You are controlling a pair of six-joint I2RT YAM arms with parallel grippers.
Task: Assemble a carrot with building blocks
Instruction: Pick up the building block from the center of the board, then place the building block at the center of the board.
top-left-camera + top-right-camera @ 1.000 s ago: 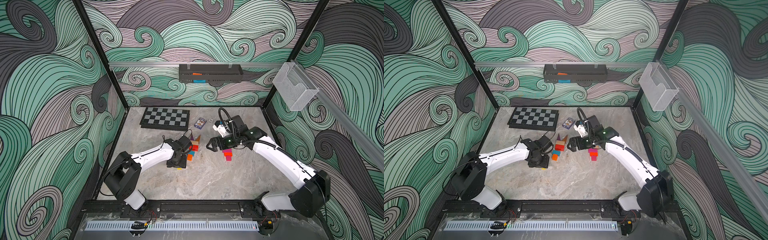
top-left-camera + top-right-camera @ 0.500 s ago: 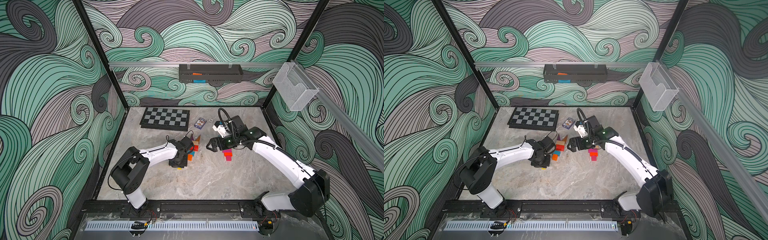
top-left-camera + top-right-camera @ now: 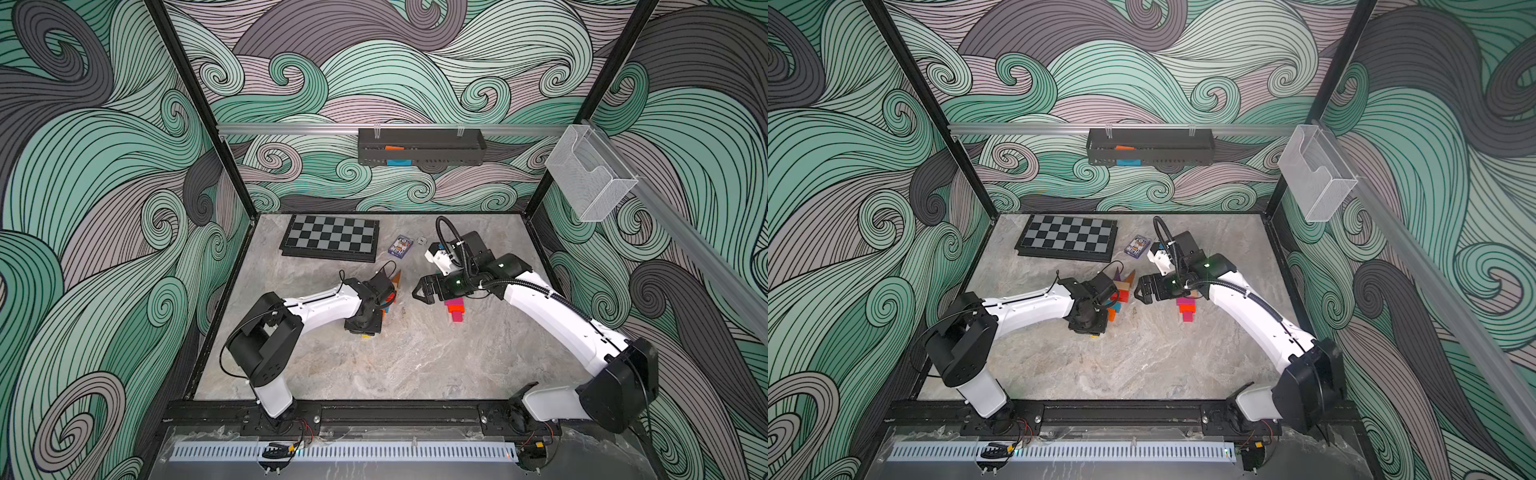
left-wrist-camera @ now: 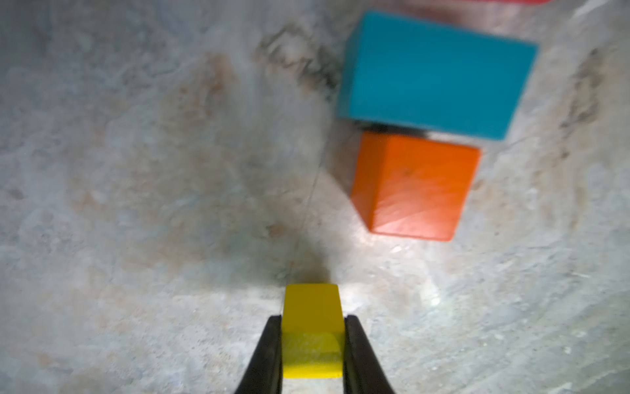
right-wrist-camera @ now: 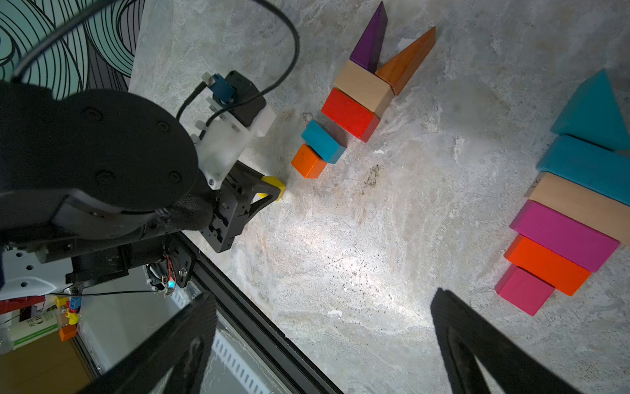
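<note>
"Blocks [image 3: 456, 316] in both top views: how are they laid out?"

"Two groups are seen on the table [image 3: 415, 365], well apart from the chessboard [image 3: 330, 239] and the box [image 3: 400, 246] at the back. Each group is partly hidden by an arm, so no count can be given. The left gripper [image 3: 365, 331] is pointed down onto a yellow block [image 3: 1096, 337], of which only a sliver shows. The right gripper [image 3: 417, 292] is held with jaws spread wide and nothing between them."

"What is counted in the left wrist view?"

"Three are seen whole. The yellow block [image 4: 312, 307] is clamped between two black fingers [image 4: 269, 354]; whether it rests on the table or is lifted cannot be told. An orange cube [image 4: 416, 184] and a teal cuboid [image 4: 433, 75] lie near it, side by side."

"And in the right wrist view?"

"Thirteen. Six are laid in one line: a purple wedge [image 5: 370, 41], a brown wedge [image 5: 407, 61], a beige block [image 5: 363, 87], a red block [image 5: 349, 112], the teal cuboid [image 5: 322, 140] and the orange cube [image 5: 308, 161]. The yellow block [image 5: 274, 186], one more, is gripped just beside the orange cube, apart from it. Six more are packed in a second row, well apart: a teal wedge [image 5: 593, 109], a long teal block [image 5: 579, 163], a long beige block [image 5: 576, 201], a magenta block [image 5: 562, 235], an orange bar [image 5: 547, 264] and a pink block [image 5: 523, 290]. The right gripper [image 5: 324, 295] is seen with jaws wide apart over the table."
</note>
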